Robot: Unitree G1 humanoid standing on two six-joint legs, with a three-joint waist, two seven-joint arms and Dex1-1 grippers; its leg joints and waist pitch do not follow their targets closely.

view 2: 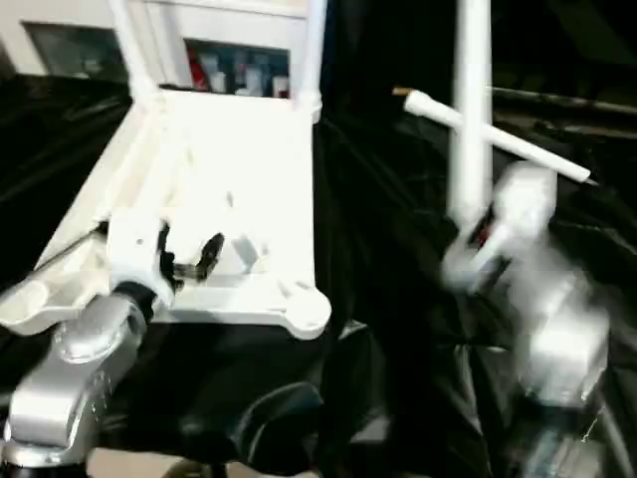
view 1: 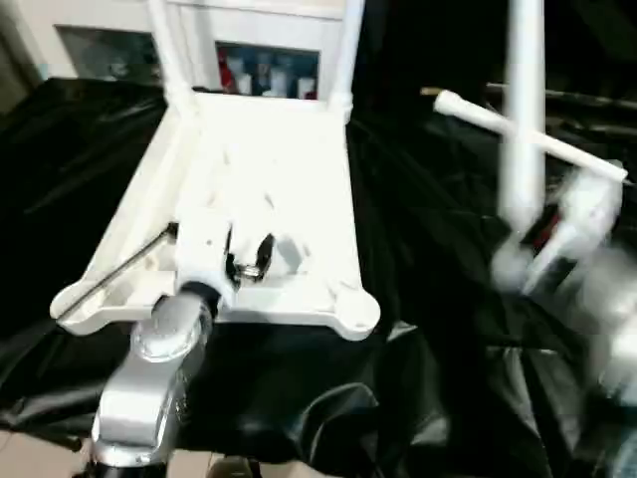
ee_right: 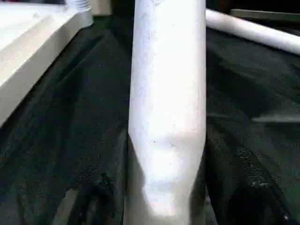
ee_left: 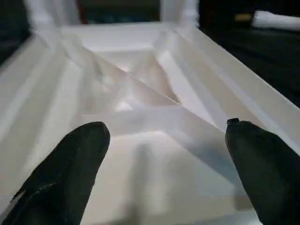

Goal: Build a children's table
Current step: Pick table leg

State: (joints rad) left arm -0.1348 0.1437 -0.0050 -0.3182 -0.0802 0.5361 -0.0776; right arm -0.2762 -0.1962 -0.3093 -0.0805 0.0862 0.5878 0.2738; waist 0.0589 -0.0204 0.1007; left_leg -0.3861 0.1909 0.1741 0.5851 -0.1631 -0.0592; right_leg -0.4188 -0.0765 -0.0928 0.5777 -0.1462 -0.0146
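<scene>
White plastic rectangular tabletop [view 1: 264,189] lies upside down, ribbed underside up, on the black-sheeted worktop [view 1: 418,299], left of centre. Round corner sockets at the near corners are empty. At the two far corners, two white tubular legs stand upright: far-left leg [view 1: 167,50] and far-right leg [view 1: 347,50].

Left pincer [view 1: 249,261] hovers over the near part of the underside, above the ribs. In the left wrist view its two black fingers [ee_left: 65,173] are spread wide, nothing between them, the ribbed plastic just beyond the tips; contact not evident.

Right pincer [view 2: 476,231], right of the tabletop and well apart from it, is clamped on a third white tubular leg [view 1: 523,110], held upright above the black sheet. The right wrist view shows that leg [ee_right: 168,108] rising straight up between the dark fingers at its lower end. This arm is blurred in the head views, so the exact grip point is only probable, near the leg's bottom.

Fourth white tubular leg [view 1: 528,134] lies on the worktop at far right, slanting behind the held one.

White glass-door cabinet [view 1: 249,60] stands beyond the worktop's far edge.
</scene>
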